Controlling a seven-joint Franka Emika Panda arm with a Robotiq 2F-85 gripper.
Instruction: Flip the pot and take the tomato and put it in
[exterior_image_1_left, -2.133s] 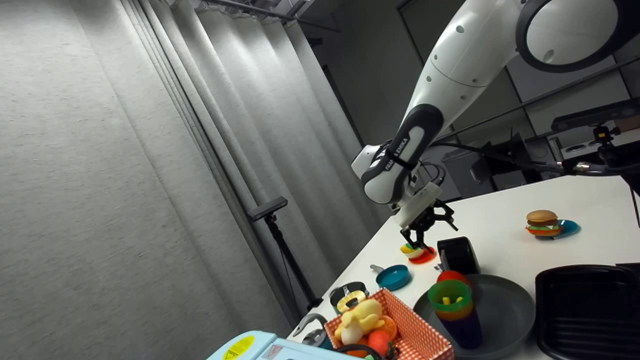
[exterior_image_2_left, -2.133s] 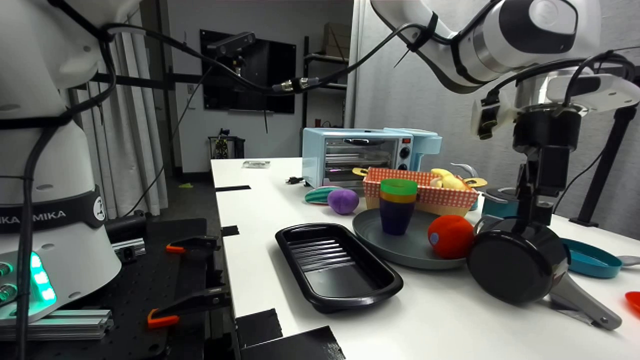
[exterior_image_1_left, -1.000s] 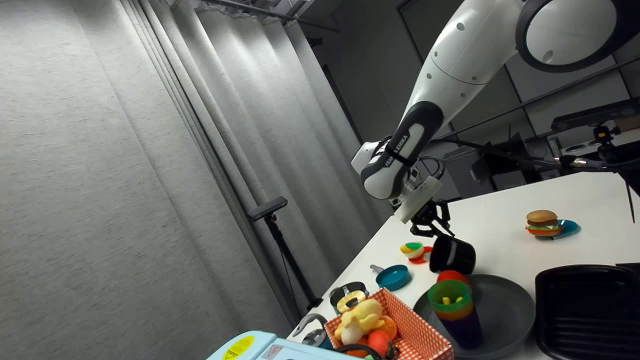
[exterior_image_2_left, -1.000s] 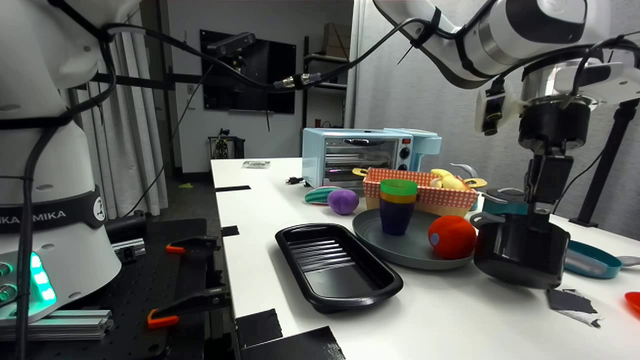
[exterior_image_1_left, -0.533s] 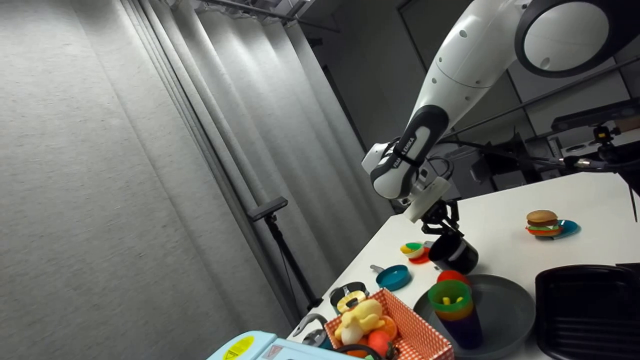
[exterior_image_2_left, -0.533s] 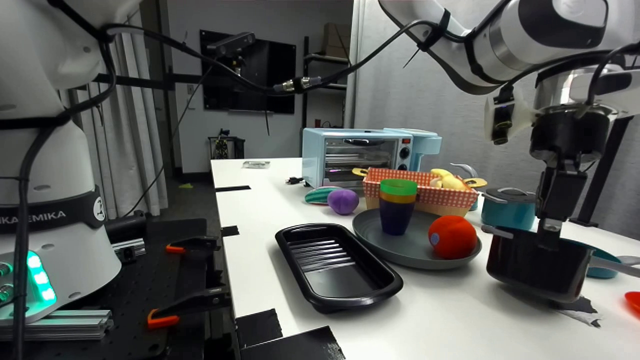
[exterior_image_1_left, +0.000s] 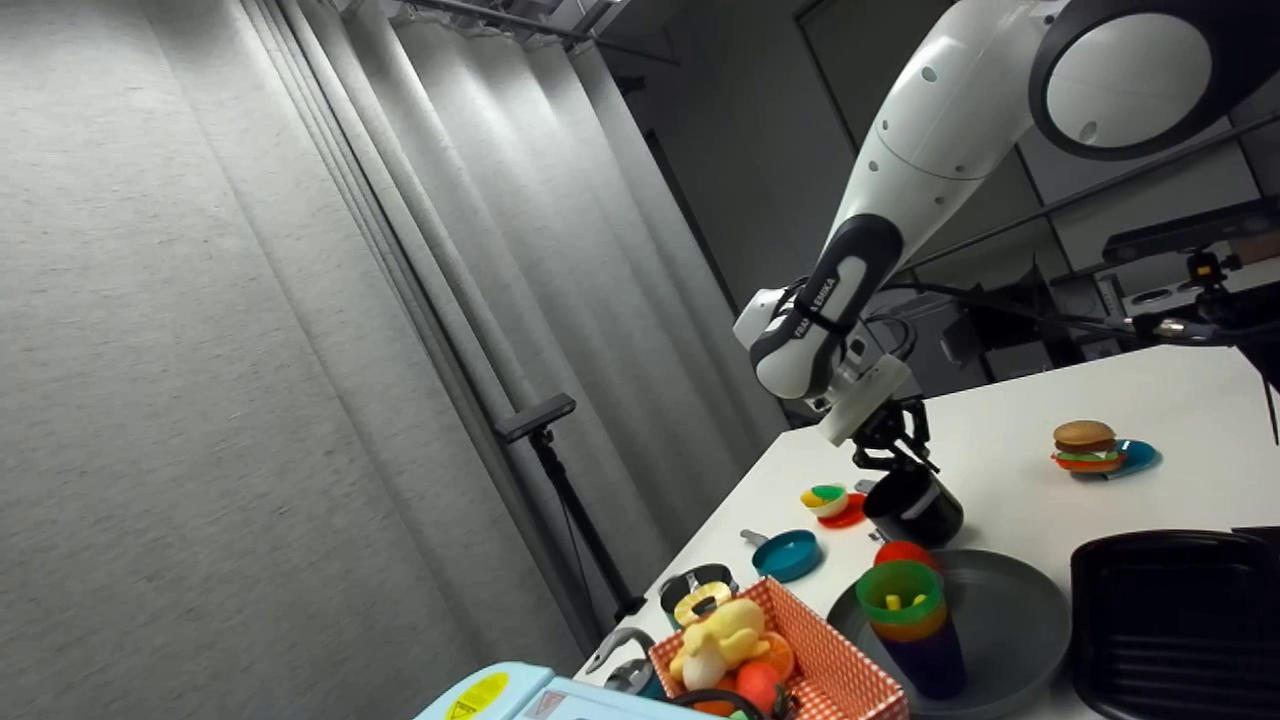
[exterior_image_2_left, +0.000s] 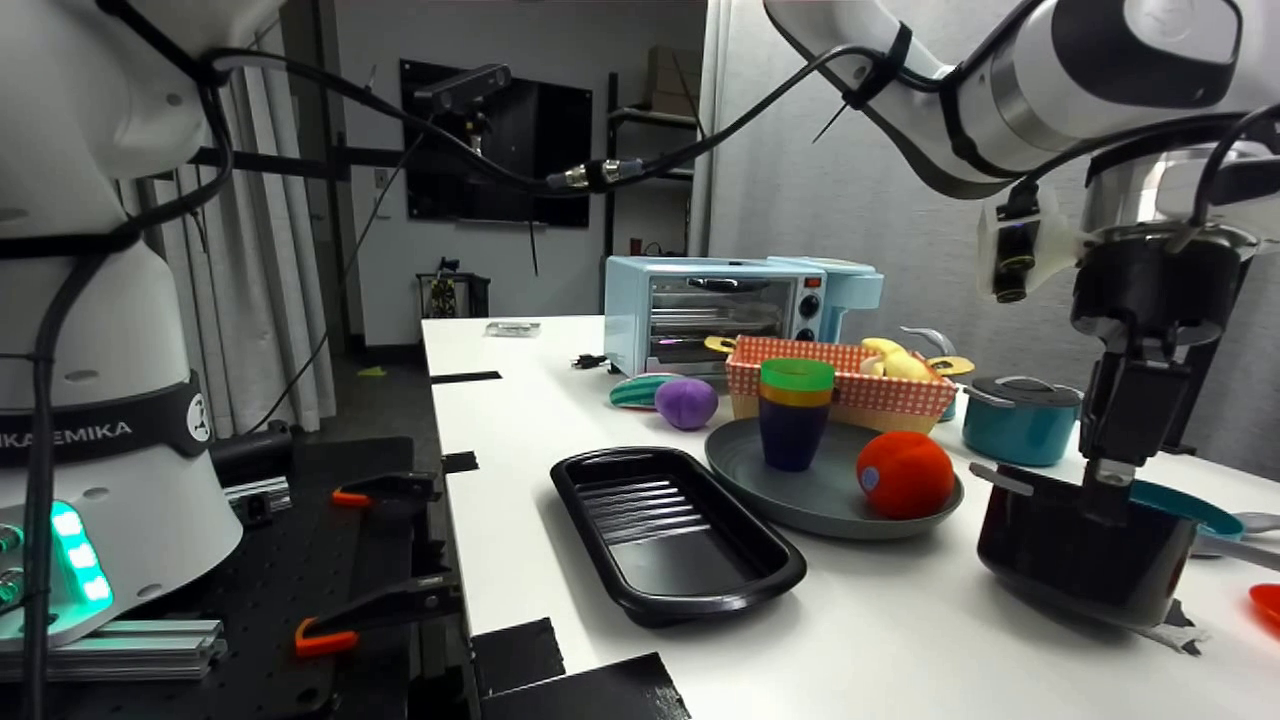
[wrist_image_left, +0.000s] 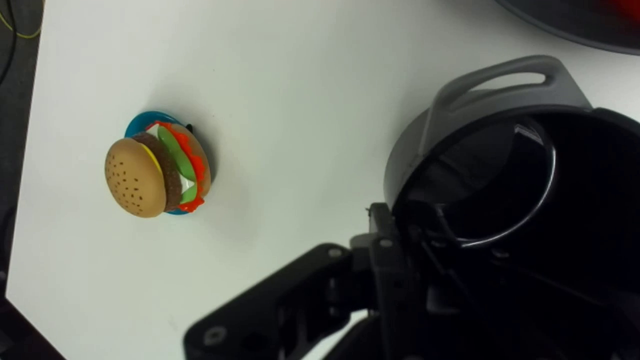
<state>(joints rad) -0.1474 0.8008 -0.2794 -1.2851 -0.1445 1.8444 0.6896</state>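
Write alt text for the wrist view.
A black gripper pinches the rim of a black pot at lower right, its dark open inside in view. At left on a white table, a toy burger partly covers a blue piece; a dark dish edges into the top right corner.

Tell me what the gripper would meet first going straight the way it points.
Probably the table, with the pot touching first: the gripper points mostly down, apparently clamped on that tilted pot. Any gap underneath is hard to judge.
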